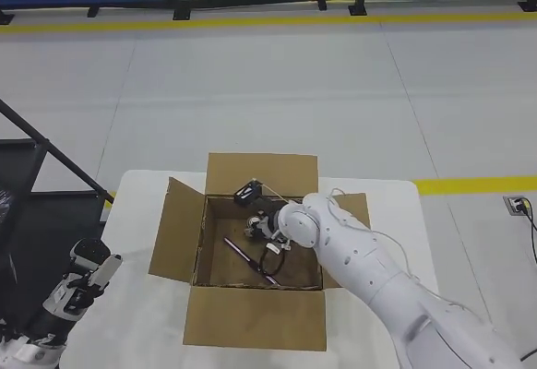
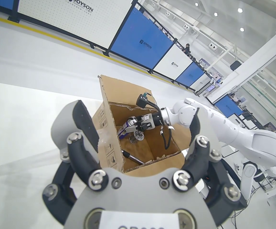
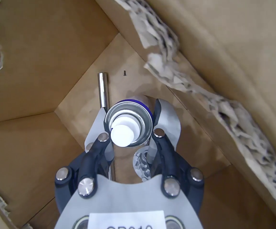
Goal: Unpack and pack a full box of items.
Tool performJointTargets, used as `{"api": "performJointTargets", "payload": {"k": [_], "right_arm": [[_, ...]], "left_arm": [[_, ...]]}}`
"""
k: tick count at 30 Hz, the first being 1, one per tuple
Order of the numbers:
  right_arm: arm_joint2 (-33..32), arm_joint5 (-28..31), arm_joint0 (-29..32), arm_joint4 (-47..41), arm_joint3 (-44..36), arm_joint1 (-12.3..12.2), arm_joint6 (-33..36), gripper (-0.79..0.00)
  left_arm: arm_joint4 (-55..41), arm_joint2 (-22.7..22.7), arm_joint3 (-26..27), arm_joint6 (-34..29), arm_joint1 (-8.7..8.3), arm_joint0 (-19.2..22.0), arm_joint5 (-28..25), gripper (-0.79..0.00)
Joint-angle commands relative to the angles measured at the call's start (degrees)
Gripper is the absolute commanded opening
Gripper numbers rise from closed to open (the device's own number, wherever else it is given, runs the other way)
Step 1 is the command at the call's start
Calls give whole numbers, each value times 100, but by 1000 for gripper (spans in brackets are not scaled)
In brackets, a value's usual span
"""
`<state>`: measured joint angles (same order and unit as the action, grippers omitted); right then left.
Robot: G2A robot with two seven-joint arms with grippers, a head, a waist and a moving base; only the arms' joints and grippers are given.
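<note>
Right wrist view: metal rod just beside gripped spray can.

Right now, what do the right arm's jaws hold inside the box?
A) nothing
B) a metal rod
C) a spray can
C: the jaws are shut on the spray can inside the box, while the metal rod lies on its floor.
</note>
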<state>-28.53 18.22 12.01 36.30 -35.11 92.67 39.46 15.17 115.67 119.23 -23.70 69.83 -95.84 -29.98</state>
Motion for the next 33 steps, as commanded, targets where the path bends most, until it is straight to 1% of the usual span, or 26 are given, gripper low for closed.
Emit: {"api": "performJointTargets", "payload": {"k": [1,3,4,6,8,11,12,13,15,17,19,22,24,27,28,29,30,32,33], "right_arm": [[-106,132,28,6,-309,-59,-28,-785],[-243,151,86,92,-722,-161,-36,-785],[-319,56,128,211,-988,-229,-8,-785],[-580,-2,326,289,-1746,-405,73,-785],[-978,-302,610,648,-2627,-658,231,-785],[-1824,-791,1432,1349,-4404,-1094,713,-785],[-2043,-876,1669,1524,-4847,-1189,859,-785],[-2511,-983,2182,1793,-5715,-1361,1123,-785],[-3200,-1080,2912,2214,-6816,-1567,1487,-785],[-3810,-1178,3537,2514,-7637,-1701,1642,-785],[-4376,-1264,4037,2686,-8168,-1790,1601,-785],[-5173,-1388,4576,2746,-8440,-1873,1338,-785],[-5712,-1462,4761,2782,-8249,-1919,1216,-785],[-6279,-1369,4762,2561,-7647,-1973,1163,-785],[-6400,-1251,4726,2357,-7391,-1986,1127,-785],[-6538,-1187,4679,2348,-7081,-2008,1127,-785],[-6612,-1178,4617,2472,-6801,-2029,1156,-785],[-6659,-1057,4498,2395,-6327,-2051,1106,-785],[-6685,-1082,4446,2576,-6085,-2070,1113,-785]], "left_arm": [[0,0,0,0,0,0,0,0],[0,0,0,0,0,0,0,0],[0,0,0,0,0,0,0,0],[0,0,0,0,0,0,0,0],[0,0,0,0,0,0,0,0],[0,0,0,0,0,0,0,0],[0,0,0,0,0,0,0,0],[0,0,0,0,0,0,0,0],[0,0,0,0,0,0,0,0],[0,0,0,0,0,0,0,0],[0,0,0,0,0,0,0,0],[0,0,0,0,0,0,0,0],[0,0,0,0,0,0,0,0],[0,0,0,0,0,0,0,0],[0,0,0,0,0,0,0,0],[0,0,0,0,0,0,0,0],[0,0,0,0,0,0,0,0],[0,0,0,0,0,0,0,0],[0,0,0,0,0,0,0,0]]}}
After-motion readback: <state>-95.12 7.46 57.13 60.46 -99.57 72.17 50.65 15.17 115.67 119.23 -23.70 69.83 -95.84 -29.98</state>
